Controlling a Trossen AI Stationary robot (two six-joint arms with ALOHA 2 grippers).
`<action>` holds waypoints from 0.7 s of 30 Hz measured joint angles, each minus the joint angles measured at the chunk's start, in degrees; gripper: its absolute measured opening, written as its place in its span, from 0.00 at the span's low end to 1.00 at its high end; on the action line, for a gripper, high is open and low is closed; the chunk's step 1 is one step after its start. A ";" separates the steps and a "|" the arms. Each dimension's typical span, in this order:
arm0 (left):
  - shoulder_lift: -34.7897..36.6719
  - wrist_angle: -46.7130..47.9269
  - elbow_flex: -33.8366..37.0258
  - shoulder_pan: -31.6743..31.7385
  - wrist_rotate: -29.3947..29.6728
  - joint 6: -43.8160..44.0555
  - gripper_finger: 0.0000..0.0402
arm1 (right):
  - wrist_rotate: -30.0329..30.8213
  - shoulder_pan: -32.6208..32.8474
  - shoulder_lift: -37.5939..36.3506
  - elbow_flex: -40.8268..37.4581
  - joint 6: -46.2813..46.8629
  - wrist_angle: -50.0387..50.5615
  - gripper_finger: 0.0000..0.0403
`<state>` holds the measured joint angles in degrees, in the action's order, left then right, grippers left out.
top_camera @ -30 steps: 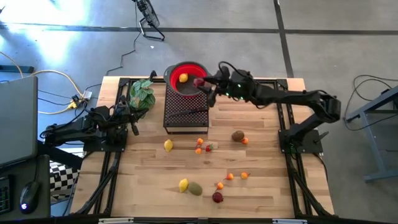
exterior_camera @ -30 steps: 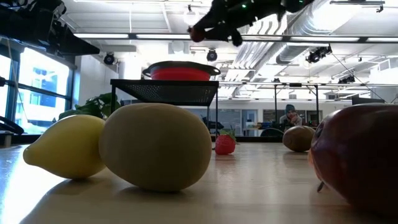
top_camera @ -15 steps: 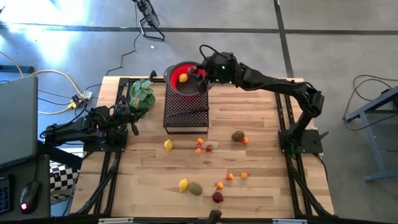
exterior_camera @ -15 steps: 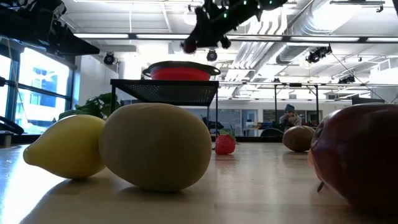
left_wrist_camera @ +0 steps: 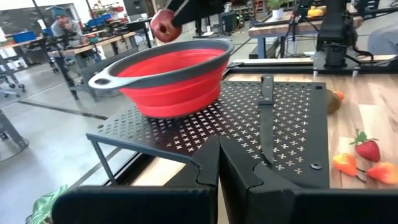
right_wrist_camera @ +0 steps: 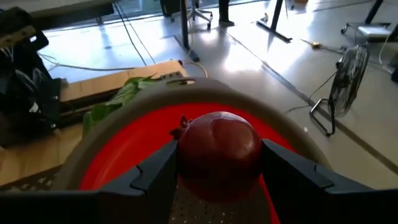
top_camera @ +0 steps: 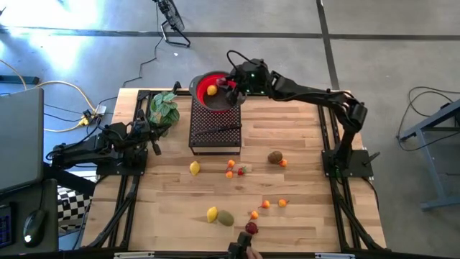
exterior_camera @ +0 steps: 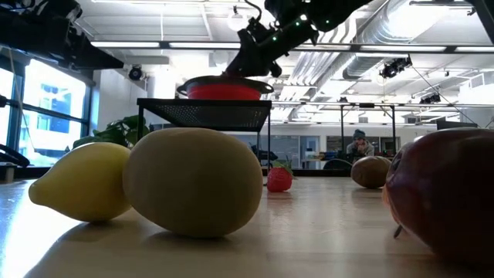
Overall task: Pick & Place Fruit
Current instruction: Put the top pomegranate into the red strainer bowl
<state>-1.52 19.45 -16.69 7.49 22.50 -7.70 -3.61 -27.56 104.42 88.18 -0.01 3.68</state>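
Your right gripper grips the dark red fruit just above the red bowl, poised to drop it in; left gripper waits clenched, beside the bowl's rack.

On the table we find a perforated stand at twelve o'clock, a bowl on its far end, a knife lying on its near part. At ten o'clock, beside the stand, sits a leafy plant. The right gripper hangs over the bowl, clamping a round fruit. Loose fruits lie scattered from centre to six o'clock.
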 joint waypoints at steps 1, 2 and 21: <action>0.00 0.01 0.00 0.00 0.30 0.02 0.00 | -0.11 -0.01 0.07 -0.01 -0.46 -0.04 0.51; 0.00 -0.01 0.00 0.00 0.46 0.02 0.00 | -0.31 -0.01 0.09 -0.02 -1.22 -0.30 0.51; 0.00 -0.01 0.00 0.00 2.71 0.50 0.00 | -1.96 0.79 0.77 3.26 -4.24 6.28 0.51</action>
<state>-1.52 19.44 -16.69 7.49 25.21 -7.20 -5.56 -26.77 105.19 91.44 -4.25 9.96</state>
